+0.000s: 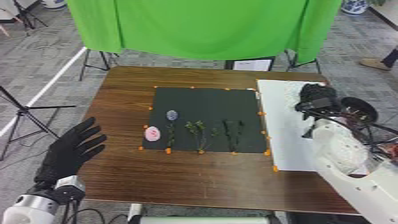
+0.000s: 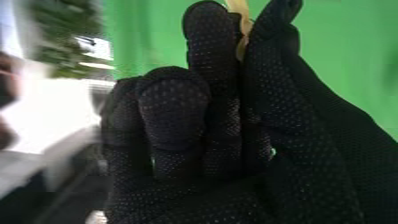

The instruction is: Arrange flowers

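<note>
From the black mat's middle, the left hand hangs open, empty, at eight o'clock; nearer in, the pink bloom looks soft, crushable. Six o'clock's leafy stems look light, best pinched low. At two, the right hand pinches a slim pale stem.

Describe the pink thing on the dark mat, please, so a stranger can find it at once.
On the brown wooden table lies a dark mat with orange marks around it. By its left edge, in the half nearer the robot, is a pale pink oval. The flower to its right has a bluish head on a stem; the oval shows no stem.
</note>
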### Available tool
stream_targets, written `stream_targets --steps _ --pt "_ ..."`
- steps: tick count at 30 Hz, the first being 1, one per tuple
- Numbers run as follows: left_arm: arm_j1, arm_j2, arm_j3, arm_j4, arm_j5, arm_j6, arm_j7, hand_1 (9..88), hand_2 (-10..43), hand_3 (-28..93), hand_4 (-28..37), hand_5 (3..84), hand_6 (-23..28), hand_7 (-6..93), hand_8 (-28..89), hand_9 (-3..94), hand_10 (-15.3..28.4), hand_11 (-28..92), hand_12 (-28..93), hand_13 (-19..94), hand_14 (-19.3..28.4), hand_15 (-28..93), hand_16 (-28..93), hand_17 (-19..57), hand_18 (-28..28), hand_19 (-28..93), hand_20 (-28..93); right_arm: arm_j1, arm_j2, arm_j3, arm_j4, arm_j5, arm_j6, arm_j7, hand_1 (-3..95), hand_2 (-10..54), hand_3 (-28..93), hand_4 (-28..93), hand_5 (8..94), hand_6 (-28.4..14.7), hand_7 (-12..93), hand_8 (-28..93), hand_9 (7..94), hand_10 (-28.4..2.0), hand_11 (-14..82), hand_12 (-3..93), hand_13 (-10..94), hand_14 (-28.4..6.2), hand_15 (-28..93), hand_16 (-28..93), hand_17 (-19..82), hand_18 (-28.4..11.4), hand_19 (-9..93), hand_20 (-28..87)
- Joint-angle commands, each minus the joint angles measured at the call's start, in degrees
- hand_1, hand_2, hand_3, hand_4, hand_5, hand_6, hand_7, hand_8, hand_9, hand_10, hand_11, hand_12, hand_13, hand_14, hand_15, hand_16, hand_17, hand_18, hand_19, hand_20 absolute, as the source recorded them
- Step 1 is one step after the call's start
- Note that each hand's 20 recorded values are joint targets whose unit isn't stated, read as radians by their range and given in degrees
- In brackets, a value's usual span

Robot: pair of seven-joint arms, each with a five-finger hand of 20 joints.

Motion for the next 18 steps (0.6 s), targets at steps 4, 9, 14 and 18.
stream_targets --steps 4,9,14,18 --pt "-0.4 0.53 0.66 0.29 -0.26 -0.41 -1.03 25.3 -0.5 71 -28.3 28.3 4.5 19.3 -11 24.2 11.8 20 17 18 16.5 34 -1 -9.6 20.4 40 11 13.6 -8.5 -13.6 -3.7 -0.4 -0.1 -10.0 45.4 -9.1 85 -28 74.3 3.8 42 0 90.5 -5.2 15.5 34.6 79 -3.0 64 33 31 -18.8 80 47" --pt "-1.0 0.8 0.96 0.5 -0.24 -0.55 -1.23 25.3 -0.5 71 -28.3 28.2 4.5 19.4 -11 24.1 11.9 20 17 18 16.5 33 -1 -9.6 20.4 40 11 17.8 -12.2 -19.1 -2.4 -0.5 -1.1 -12.9 45.3 -9.1 85 -28 74.0 3.9 42 0 90.3 -5.3 15.5 34.6 78 -3.1 64 33 31 -18.8 80 47" --pt "-0.9 0.79 1.06 0.51 -0.22 -0.51 -1.14 25.2 -0.5 71 -28.3 28.2 4.5 19.4 -11 24.2 12.0 20 17 18 16.5 34 -1 -9.6 20.4 40 11 21.1 -15.8 -23.1 -0.5 -1.0 -3.5 -15.2 45.1 -9.2 85 -28 74.0 3.8 42 0 90.2 -5.4 15.5 34.5 78 -3.2 64 33 31 -18.7 80 47" --pt "-1.2 0.81 1.3 0.59 -0.21 -0.67 -1.3 25.3 -0.4 71 -28.3 28.2 4.5 19.4 -11 24.2 11.9 20 17 18 16.5 34 -1 -9.7 20.4 40 11 22.8 -17.6 -25.6 1.2 -1.3 -5.0 -15.9 44.8 -9.2 86 -28 74.1 3.8 42 0 90.1 -5.4 15.6 34.4 78 -3.3 64 33 31 -18.7 80 47"
